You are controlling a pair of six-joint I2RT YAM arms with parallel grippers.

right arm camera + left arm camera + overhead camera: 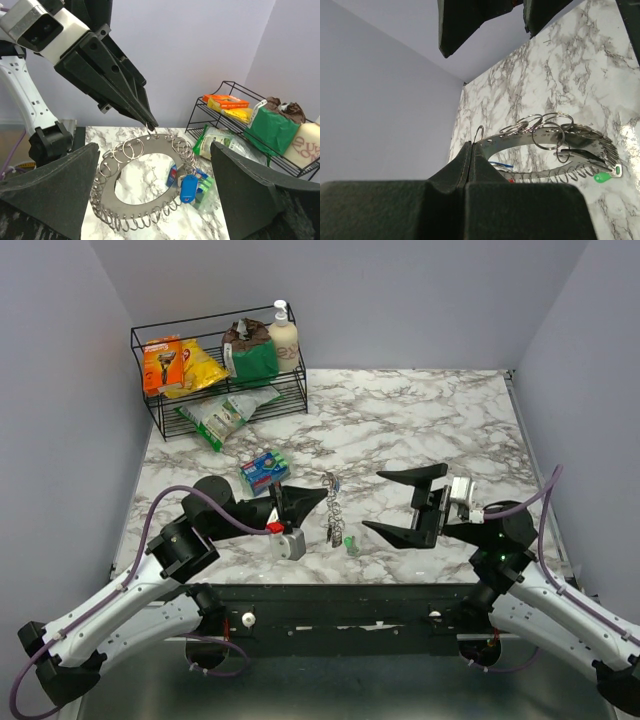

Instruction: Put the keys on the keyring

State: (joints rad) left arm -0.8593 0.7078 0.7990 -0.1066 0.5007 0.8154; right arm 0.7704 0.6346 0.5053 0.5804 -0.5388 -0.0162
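The keyring is a large flat metal ring plate with several small split rings around its rim. It hangs upright in the air above the marble table. My left gripper is shut on one small split ring at its top edge, as the left wrist view and the right wrist view show. A blue-headed key hangs from the plate. A green-headed key lies below it, also in the left wrist view. My right gripper is open wide, facing the plate from the right without touching it.
A black wire rack with snack packets and a bottle stands at the back left. A small blue-and-green box lies just behind the keyring. Walls close the table on the left, back and right.
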